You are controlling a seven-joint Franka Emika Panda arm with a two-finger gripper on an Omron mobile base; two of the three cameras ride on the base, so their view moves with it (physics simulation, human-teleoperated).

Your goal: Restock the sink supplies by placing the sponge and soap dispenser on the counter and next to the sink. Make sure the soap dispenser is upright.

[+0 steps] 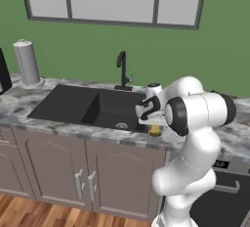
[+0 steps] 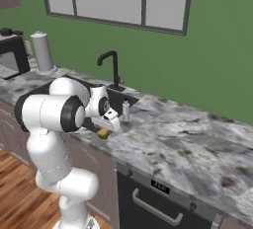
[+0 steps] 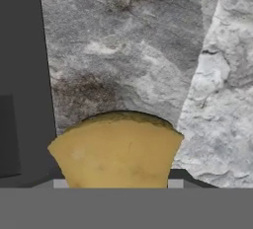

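Left base view: at centre frame the end effector [image 1: 154, 125] grips the sponge [image 1: 155, 131] over the counter [image 1: 234, 135], beside the sink [image 1: 73, 104] rim.

Right base view: soap dispenser [image 2: 126, 110] upright just beyond; open marble stretches right.

Hand view: sponge [image 3: 116, 151] bottom centre.

The yellow sponge [image 3: 116, 151] sits low over the grey surface [image 2: 197, 144], right of the black sink [image 1: 73, 106]. The white soap dispenser [image 2: 126, 110] stands upright near it.

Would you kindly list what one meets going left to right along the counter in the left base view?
Paper-towel roll → sink → faucet → sponge under the hand.
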